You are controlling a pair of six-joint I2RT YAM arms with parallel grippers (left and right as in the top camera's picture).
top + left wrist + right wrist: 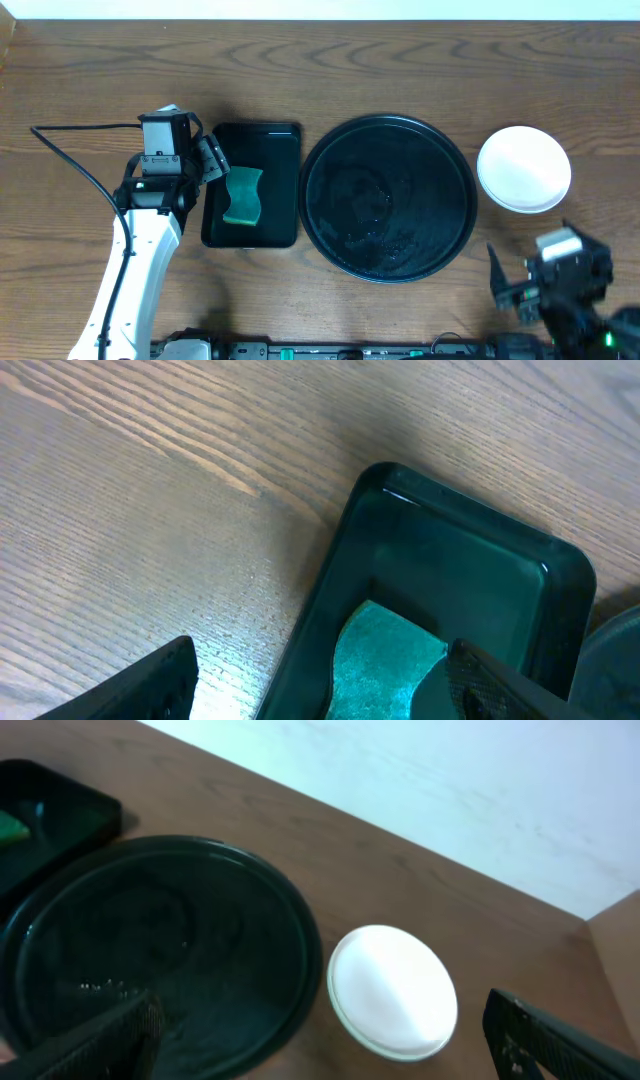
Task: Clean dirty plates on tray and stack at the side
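Note:
The round black tray [318, 215] sits mid-table with no plates on it; a few wet specks show on its floor [60, 935]. The plates [524, 168] lie in a stack to the tray's right, a white one on top with a pale green rim beneath [392, 990]. My left gripper [212, 160] hangs open over the left edge of the rectangular tray, nothing between its fingers [320, 690]. My right gripper [510, 285] stands open near the front right, below the stack, holding nothing [325, 1045].
A smaller rectangular black tray [283, 135] left of the round one holds a teal sponge [242, 196], also seen in the left wrist view [385, 660]. A black cable [75, 160] trails across the left of the table. A pale wall [480, 790] bounds the far side.

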